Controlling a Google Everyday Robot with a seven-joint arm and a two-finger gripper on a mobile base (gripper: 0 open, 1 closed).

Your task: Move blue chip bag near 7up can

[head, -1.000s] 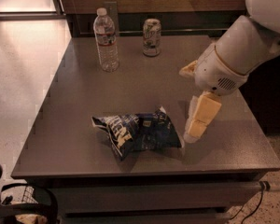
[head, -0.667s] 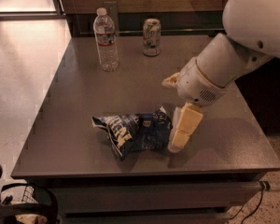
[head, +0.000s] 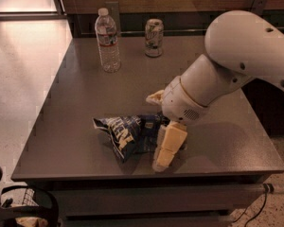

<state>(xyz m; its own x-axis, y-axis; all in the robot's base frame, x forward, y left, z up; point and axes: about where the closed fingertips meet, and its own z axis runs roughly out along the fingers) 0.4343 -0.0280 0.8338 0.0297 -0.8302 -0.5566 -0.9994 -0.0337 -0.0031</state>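
The blue chip bag (head: 125, 134) lies crumpled on the near middle of the grey table (head: 80, 89). The 7up can (head: 154, 37) stands upright at the table's far edge, well apart from the bag. My gripper (head: 157, 130) is down over the bag's right end. It is open: one cream finger (head: 169, 145) is in front of the bag and the other (head: 155, 97) is behind it. The white arm (head: 236, 56) reaches in from the right and hides the bag's right edge.
A clear plastic water bottle (head: 108, 40) with a white cap stands to the left of the can. The table's front edge is close below the bag. A dark wall runs behind the table, and pale floor lies to the left.
The arm has swung left and down. The gripper has moved from beside the bag's right end to over it, with the fingers now on either side of the bag.
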